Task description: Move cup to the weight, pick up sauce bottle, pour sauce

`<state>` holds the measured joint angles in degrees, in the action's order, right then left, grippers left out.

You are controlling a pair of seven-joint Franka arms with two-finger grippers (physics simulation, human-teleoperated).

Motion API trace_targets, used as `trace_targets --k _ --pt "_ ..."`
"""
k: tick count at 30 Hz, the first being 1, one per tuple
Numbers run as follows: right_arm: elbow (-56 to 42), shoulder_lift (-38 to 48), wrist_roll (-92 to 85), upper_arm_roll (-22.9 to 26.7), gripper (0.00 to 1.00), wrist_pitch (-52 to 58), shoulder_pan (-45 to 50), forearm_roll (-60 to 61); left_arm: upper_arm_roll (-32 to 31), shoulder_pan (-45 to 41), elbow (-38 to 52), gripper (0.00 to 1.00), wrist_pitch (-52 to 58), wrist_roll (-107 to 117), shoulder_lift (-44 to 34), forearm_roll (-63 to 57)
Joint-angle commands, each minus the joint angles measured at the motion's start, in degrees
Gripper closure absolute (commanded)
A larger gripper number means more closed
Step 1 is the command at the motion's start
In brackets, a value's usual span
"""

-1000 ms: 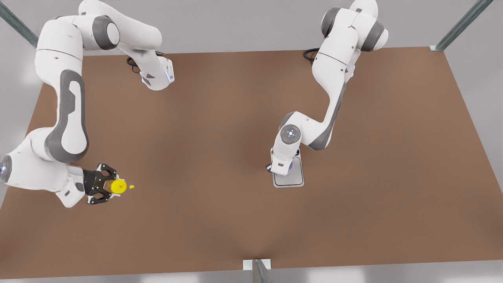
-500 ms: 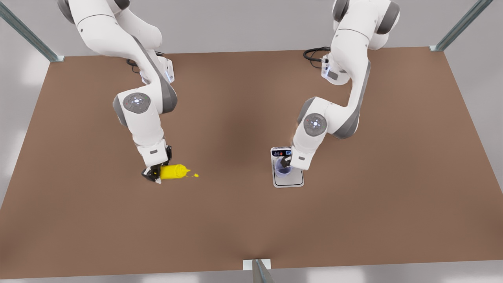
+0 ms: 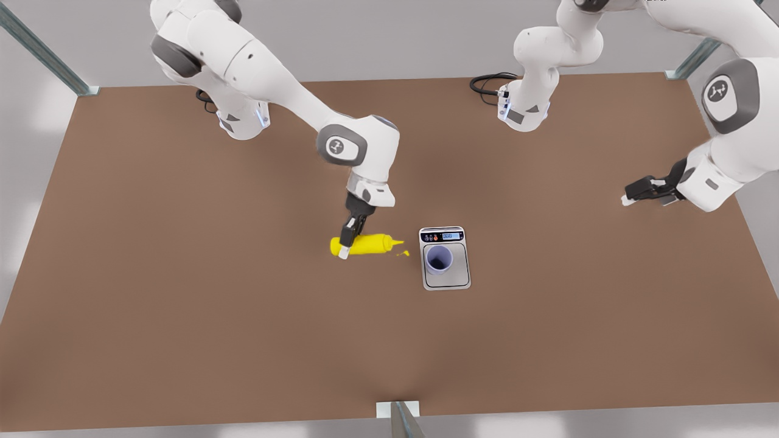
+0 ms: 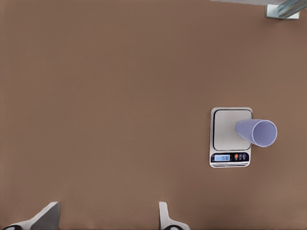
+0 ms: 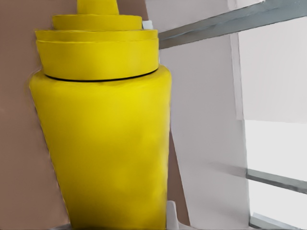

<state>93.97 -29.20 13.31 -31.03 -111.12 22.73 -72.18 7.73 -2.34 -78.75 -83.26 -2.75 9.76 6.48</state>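
My bright yellow cylindrical squeeze bottle [image 3: 364, 244] lies level, long axis running left to right, pointed nozzle aimed right at the small lavender-blue tapered cup [image 3: 439, 258] standing on the flat silver-grey digital scale [image 3: 462, 280]. Nozzle and cup are near but apart, and yellow sauce drops [image 3: 403, 253] hang in the air between them, so I judge the bottle must travel further right before pouring. My right gripper [image 3: 345, 243] clamps the bottle's base from above, arm reaching down. My left gripper [image 3: 636, 193] waits far right, fingers spread.
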Motion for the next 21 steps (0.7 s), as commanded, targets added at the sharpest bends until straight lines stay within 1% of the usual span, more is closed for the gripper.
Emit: trace_targets --k 1,4,7,9,11,14,17,21 --pt "-0.2 -0.5 0.1 0.0 0.46 1.2 0.1 -0.4 0.0 -0.6 0.0 0.0 -0.5 0.1 0.3 -3.3" --pt "-4.4 -6.2 0.0 0.1 0.46 10.7 5.2 -8.9 0.0 -1.3 -0.4 0.0 -1.6 0.6 1.8 -2.7" --pt "-4.6 -8.8 -0.6 0.3 0.46 14.5 8.8 -16.6 -0.2 -2.8 -0.3 0.0 -1.6 3.3 2.8 -2.5" --pt "-8.4 -12.3 -0.7 0.4 0.46 19.1 10.3 -20.8 -0.2 -3.1 -0.2 0.0 -1.7 3.4 2.8 -2.8" --pt "-9.9 -14.1 -0.7 0.4 0.46 23.2 10.9 -25.3 -0.2 -3.2 -0.2 0.0 -1.6 3.4 3.0 -2.8" --pt "-14.0 -18.6 -1.3 0.5 0.46 24.0 12.8 -29.6 -0.2 -3.4 -0.3 0.0 -1.7 3.4 3.1 -2.7" --pt "-15.7 -20.5 -2.2 0.4 0.46 22.4 12.9 -31.9 -0.2 -3.4 -0.3 0.0 -1.7 3.3 3.2 -2.7" --pt "-17.2 -22.5 -12.5 0.5 0.46 22.3 13.2 -36.6 -0.2 -3.4 -0.3 0.0 -1.7 3.3 3.2 -2.6"
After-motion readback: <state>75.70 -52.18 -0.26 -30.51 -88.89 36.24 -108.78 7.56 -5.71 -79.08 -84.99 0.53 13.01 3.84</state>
